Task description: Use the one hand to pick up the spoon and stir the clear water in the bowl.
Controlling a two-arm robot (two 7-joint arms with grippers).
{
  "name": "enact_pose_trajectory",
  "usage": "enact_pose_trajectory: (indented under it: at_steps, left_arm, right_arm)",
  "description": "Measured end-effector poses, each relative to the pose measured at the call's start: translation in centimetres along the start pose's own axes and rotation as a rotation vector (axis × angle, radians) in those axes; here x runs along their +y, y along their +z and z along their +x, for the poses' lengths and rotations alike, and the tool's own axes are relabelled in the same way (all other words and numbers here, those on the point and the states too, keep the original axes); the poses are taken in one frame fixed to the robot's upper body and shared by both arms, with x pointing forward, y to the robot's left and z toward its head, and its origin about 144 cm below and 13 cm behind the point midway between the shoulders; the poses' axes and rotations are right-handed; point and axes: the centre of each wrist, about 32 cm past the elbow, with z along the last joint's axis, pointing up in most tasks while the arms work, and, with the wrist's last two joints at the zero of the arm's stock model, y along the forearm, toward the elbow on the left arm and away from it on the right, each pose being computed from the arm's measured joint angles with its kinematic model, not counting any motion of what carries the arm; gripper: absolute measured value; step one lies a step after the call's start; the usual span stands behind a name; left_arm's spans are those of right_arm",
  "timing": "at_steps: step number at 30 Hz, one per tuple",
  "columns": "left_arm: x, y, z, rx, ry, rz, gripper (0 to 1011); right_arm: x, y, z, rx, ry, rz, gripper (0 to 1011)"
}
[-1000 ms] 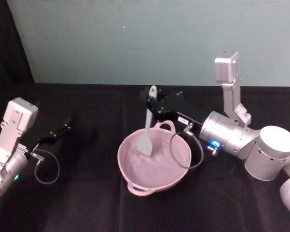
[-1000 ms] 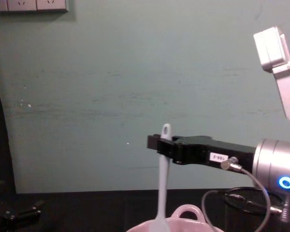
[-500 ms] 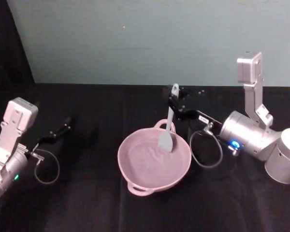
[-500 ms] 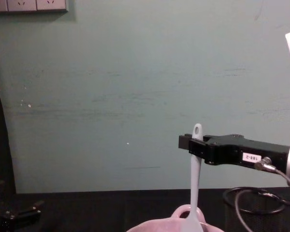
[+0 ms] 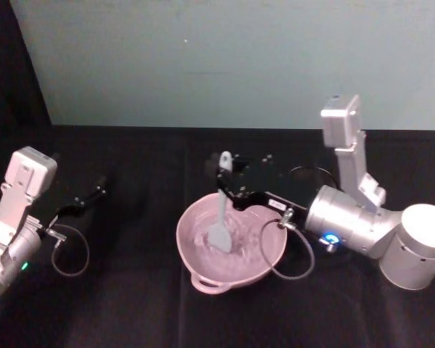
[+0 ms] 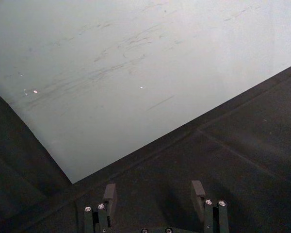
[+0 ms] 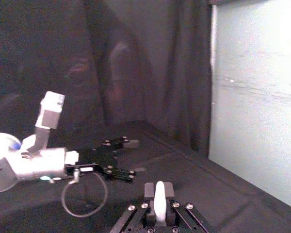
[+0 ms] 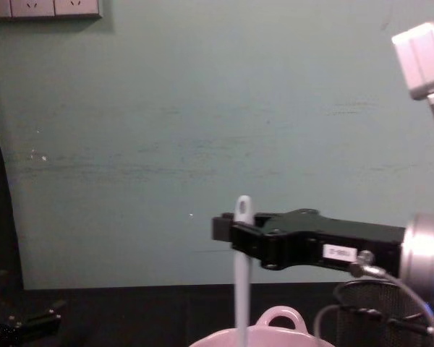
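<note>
You're holding the spoon (image 5: 221, 209) with the right gripper (image 5: 223, 181), jaws clamped on the handle just under the oval hole. That's why it's hanging pretty much upright, with the paddle head sitting down in the water, a bit left of the middle of the pink bowl (image 5: 191, 255). Grabbing it that high makes sense to me: the black fingers are riding above the rim, clear of the water, while only the head is getting wet. The arm is reaching in from the right over the bowl's far side, near the loop handle. The water is looking rippled, so I'd say you're mid-stir.

The left gripper (image 6: 155, 194) is sitting parked over the table (image 5: 130, 304) on the left, well apart from the bowl, with its fingers spread and nothing between them. Good place for it on a one-arm job.

As for writing, there's a small white label (image 8: 340, 252) on the side of the right gripper with dark print on it, but it's too small for me to read. The wall sockets (image 8: 43, 7) aren't showing any text I can make out either.
</note>
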Motion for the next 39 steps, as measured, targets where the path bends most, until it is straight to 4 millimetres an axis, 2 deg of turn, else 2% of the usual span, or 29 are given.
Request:
enact_pose_trajectory:
  at_steps: [4,10,17,22,28,39]
  left_arm:
    - [0.0,0.0,0.0,0.0,0.0,0.0,1005]
    - [0.0,0.0,0.0,0.0,0.0,0.0,1005]
    - [0.0,0.0,0.0,0.0,0.0,0.0,1005]
    - [0.0,0.0,0.0,0.0,0.0,0.0,1005]
    - [0.0,0.0,0.0,0.0,0.0,0.0,1005]
    - [0.0,0.0,0.0,0.0,0.0,0.0,1005]
  right_arm:
    - [1.4,0.0,-0.5,0.009,0.027,0.003,113]
    - [2.6,-0.2,-0.2,0.027,0.017,0.007,114]
    - [2.8,-0.5,1.1,0.041,-0.046,0.011,114]
    - [2.2,-0.6,2.1,0.041,-0.099,0.02,114]
    - [0.6,-0.7,2.9,0.027,-0.155,0.018,114]
    - [-1.8,-0.4,2.0,-0.009,-0.157,0.009,113]
